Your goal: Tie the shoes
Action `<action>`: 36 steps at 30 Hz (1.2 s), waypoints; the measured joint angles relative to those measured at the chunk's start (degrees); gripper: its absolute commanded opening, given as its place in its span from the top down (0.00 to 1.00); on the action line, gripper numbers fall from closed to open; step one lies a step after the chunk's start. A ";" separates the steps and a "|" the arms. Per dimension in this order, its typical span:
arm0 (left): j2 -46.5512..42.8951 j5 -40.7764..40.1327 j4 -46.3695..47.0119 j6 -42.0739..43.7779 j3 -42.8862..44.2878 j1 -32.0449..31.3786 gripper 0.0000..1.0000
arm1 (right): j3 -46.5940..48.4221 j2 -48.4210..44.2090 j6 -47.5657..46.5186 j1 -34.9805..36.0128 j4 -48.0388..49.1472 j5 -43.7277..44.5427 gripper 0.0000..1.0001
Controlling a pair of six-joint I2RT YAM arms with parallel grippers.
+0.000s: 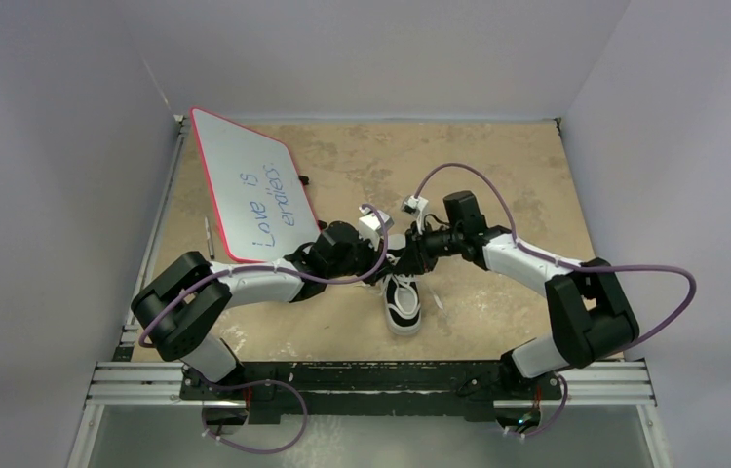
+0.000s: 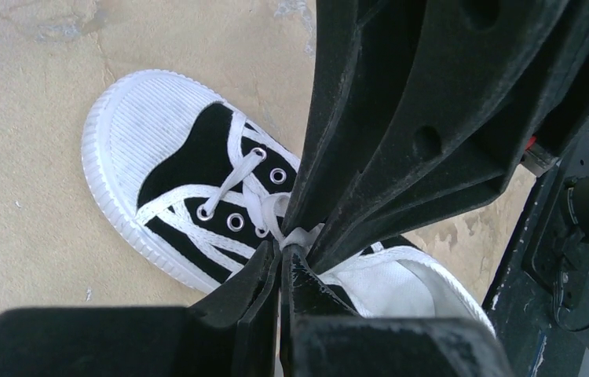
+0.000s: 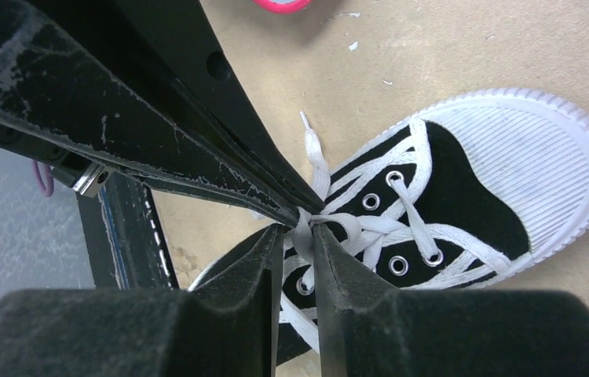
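– Over the middle of the sandy-brown table point(image 1: 498, 175), where's the small black canvas sneaker with white stripes and rubber toe cap point(image 1: 403, 304)?
– Flat on its sole, both arms meeting above its long white laces point(image 3: 413, 216). There the left tool point(image 2: 283, 253) is pinched on a strand; the right tool point(image 3: 298, 239) stands slightly apart, lace between.
– Risk?
– If the left pulls, that loose side may slip free, or the light shoe drags.

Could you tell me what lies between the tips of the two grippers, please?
A small bunch of white lace lies there, over the sneaker, where the left gripper and right gripper meet; the left wrist view shows it.
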 measured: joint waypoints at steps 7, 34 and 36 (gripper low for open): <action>0.00 0.55 0.35 -0.52 -0.02 0.04 1.00 | -1.86 -0.48 1.16 -0.09 3.43 -1.09 0.94; 1.53 1.84 9.14 -6.43 -2.19 0.42 1.00 | -1.77 -13.03 4.17 0.04 -7.50 10.80 0.68; 1.53 1.86 9.14 -6.43 -2.34 0.46 1.00 | -1.77 -12.92 3.54 0.04 -7.69 11.04 0.69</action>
